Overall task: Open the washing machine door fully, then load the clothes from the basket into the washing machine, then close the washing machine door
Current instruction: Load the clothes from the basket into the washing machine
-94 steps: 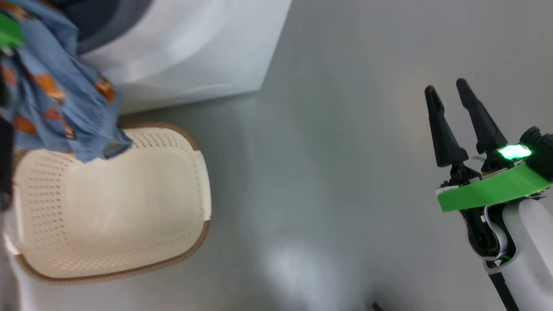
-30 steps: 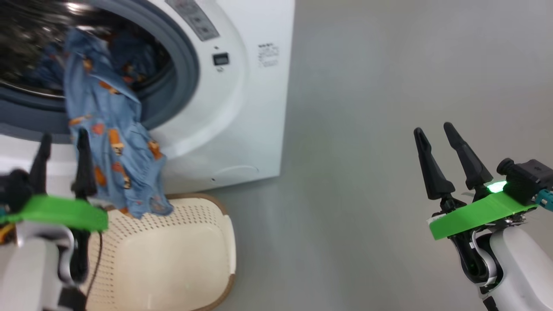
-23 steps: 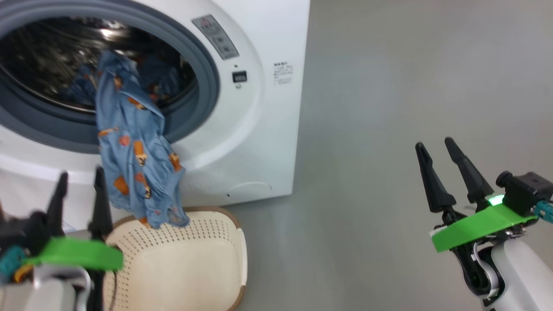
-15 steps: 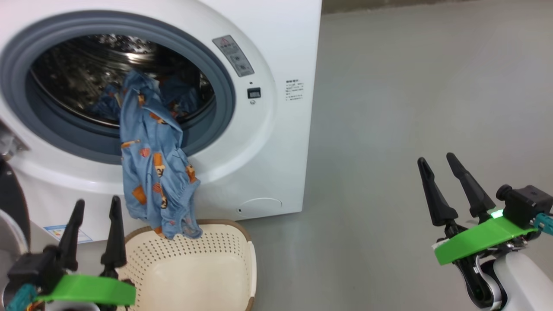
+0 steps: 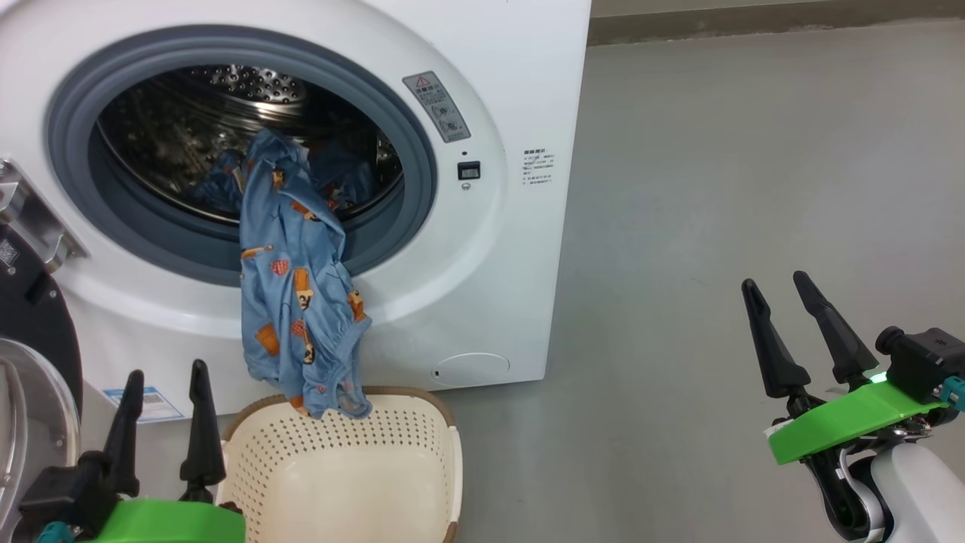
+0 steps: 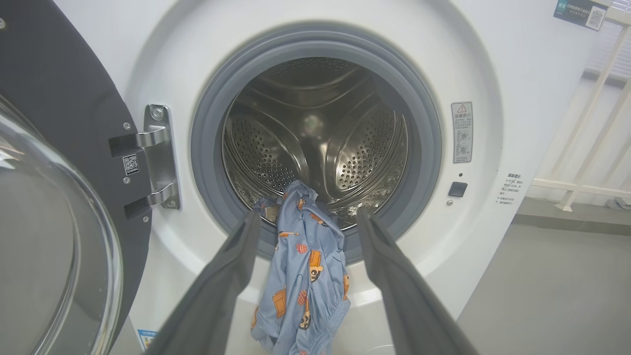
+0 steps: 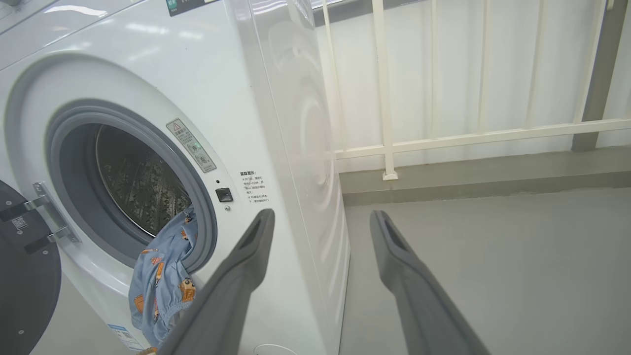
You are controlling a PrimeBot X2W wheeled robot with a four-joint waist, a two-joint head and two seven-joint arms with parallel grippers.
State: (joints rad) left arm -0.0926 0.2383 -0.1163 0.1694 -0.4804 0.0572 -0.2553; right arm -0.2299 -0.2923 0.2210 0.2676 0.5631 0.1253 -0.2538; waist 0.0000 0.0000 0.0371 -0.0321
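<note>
The washing machine (image 5: pixel 513 90) stands with its door (image 5: pixel 38 332) swung wide to the left. A light blue garment of the clothes (image 5: pixel 298 302) lies half in the steel drum (image 6: pixel 315 133) and hangs over the grey gasket, its hem touching the basket's far rim. More blue fabric lies deeper in the drum. The cream basket (image 5: pixel 339 483) on the floor below shows a bare bottom. My left gripper (image 5: pixel 167 369) is open beside the basket, apart from the garment (image 6: pixel 305 266). My right gripper (image 5: pixel 774 280) is open over the floor, far right.
The open door's (image 6: pixel 59 98) black rim and glass bowl stand close by my left arm. A white railing (image 7: pixel 443 138) and wall run behind the machine's (image 7: pixel 276 98) right side. Grey floor stretches to the right of the machine.
The head camera has tilted up to the drum. The garment, earlier lifted at the left, now hangs from the opening. My left gripper has drawn back and up, open.
</note>
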